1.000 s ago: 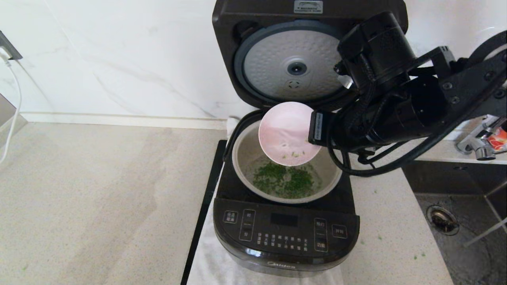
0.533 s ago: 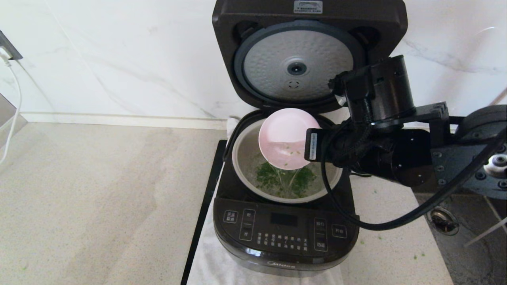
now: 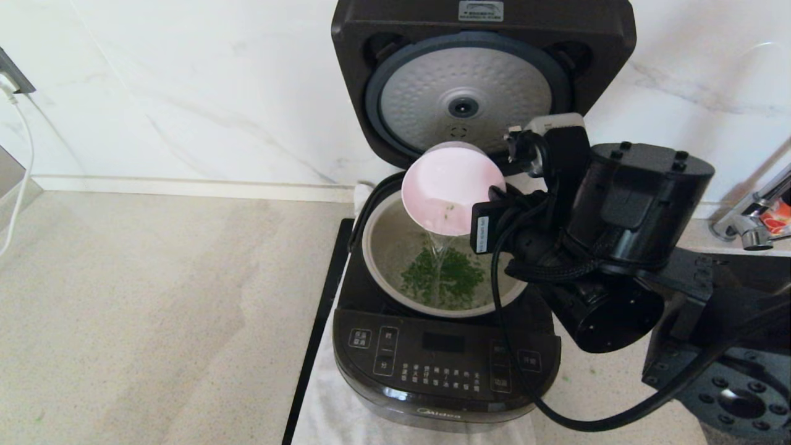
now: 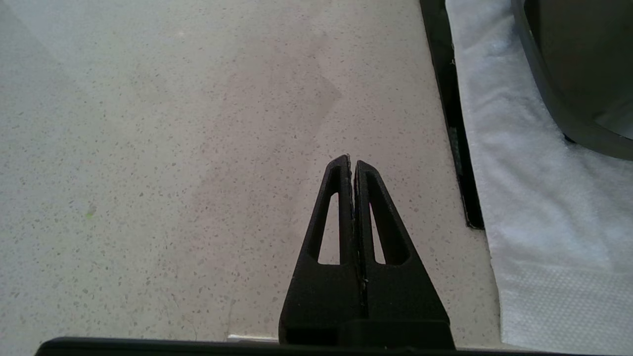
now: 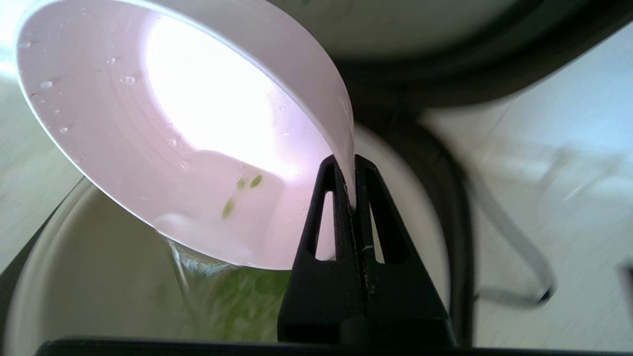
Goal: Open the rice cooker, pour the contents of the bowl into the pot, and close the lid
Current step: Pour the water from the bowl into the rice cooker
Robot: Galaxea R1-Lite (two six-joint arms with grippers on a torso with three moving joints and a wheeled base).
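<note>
The black rice cooker [image 3: 445, 364] stands with its lid [image 3: 463, 99] swung upright, silver dimpled disc facing me. My right gripper [image 5: 348, 165] is shut on the rim of the pale pink bowl [image 3: 448, 185], [image 5: 188, 143], holding it tipped steeply above the grey-beige pot [image 3: 386, 238]. A thin stream of clear water runs from the bowl's low edge into the pot, where chopped green herb bits [image 3: 442, 278] float. A few green bits cling inside the bowl. My left gripper [image 4: 352, 163] hangs shut over the bare counter, left of the cooker.
A white cloth [image 4: 534, 198] lies under the cooker, with a black strip [image 3: 315, 346] along its left edge. A faucet [image 3: 751, 219] shows at the far right. A white cable [image 3: 21, 167] hangs at the far left wall. Speckled counter [image 3: 154, 309] spreads to the left.
My right arm has swung down and rolled, tipping the bowl further. Water now streams from the bowl into the pot, and the bowl has risen slightly toward the lid.
</note>
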